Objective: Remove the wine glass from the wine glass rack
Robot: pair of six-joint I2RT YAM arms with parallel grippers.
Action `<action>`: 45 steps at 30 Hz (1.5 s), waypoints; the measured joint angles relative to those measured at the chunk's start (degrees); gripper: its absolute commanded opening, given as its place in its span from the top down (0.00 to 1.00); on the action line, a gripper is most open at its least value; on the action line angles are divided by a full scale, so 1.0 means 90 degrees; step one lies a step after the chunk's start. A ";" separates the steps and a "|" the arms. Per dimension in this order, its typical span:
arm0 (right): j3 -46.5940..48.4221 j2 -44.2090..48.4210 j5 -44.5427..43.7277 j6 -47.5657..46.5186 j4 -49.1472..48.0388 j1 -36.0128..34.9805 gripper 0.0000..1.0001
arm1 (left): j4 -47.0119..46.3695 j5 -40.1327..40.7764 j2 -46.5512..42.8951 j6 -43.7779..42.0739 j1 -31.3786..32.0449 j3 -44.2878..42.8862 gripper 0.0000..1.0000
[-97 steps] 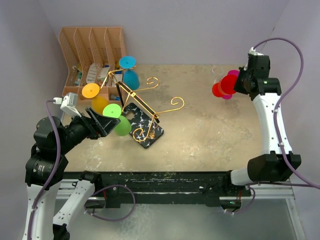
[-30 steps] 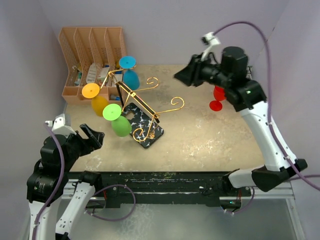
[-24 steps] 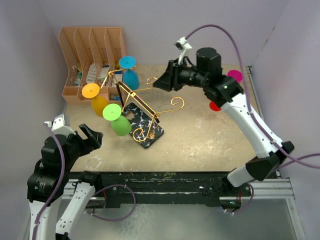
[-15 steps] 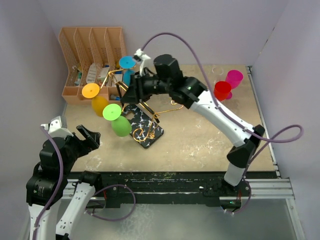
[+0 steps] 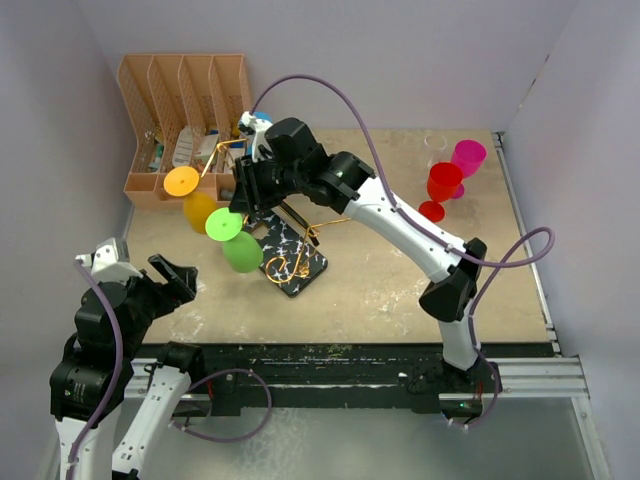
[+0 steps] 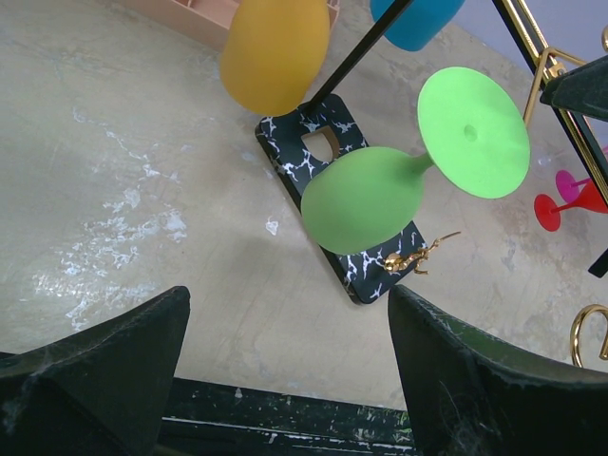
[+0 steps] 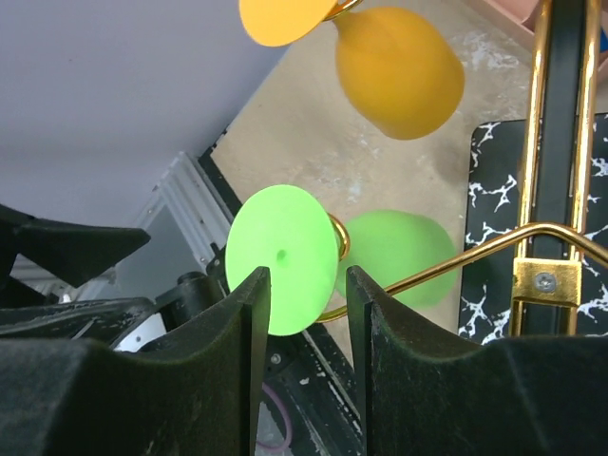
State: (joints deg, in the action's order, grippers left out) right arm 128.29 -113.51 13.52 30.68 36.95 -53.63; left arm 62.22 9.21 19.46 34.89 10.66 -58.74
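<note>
Your left tool [image 5: 177,278] is spread wide, high at the near left, well apart from the wine glass rack [image 5: 298,265]. The green wine glass [image 5: 241,251] hangs from its gold arm. Your right tool [image 7: 306,285], narrowly parted and empty, hovers beside the glass's foot.

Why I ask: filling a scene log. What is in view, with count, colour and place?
gold wire wine glass rack: one, gold, black white-veined base, left-centre
green wine glass: one, hanging on rack, nearest
orange wine glass: one, hanging on rack, left
blue wine glass: one, on rack, far side, mostly hidden
red wine glass: one, standing, far right
magenta wine glass: one, standing beside the red one
slotted file organiser: one, orange-brown, far left corner
left hand: black, open, empty, near left
right hand: black, open, by the green glass's foot
</note>
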 measured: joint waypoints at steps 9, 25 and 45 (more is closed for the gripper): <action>0.0325 -0.0294 -0.0226 -0.0087 0.0121 0.0000 0.59 | 0.0000 -0.0002 0.0000 0.0000 0.0000 0.0000 0.12; 0.0517 -0.0512 -0.0049 -0.0204 0.0342 -0.0151 0.61 | 0.0000 -0.0002 0.0000 0.0000 0.0000 0.0000 0.12; -0.0051 -0.0272 0.0328 -0.0168 -0.0134 -0.0255 0.89 | 0.0002 0.0000 0.0000 0.0000 0.0000 0.0000 0.12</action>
State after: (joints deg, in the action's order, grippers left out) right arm 127.83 -115.96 16.47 29.17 35.75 -55.92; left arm 62.24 9.21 19.46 34.89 10.66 -58.74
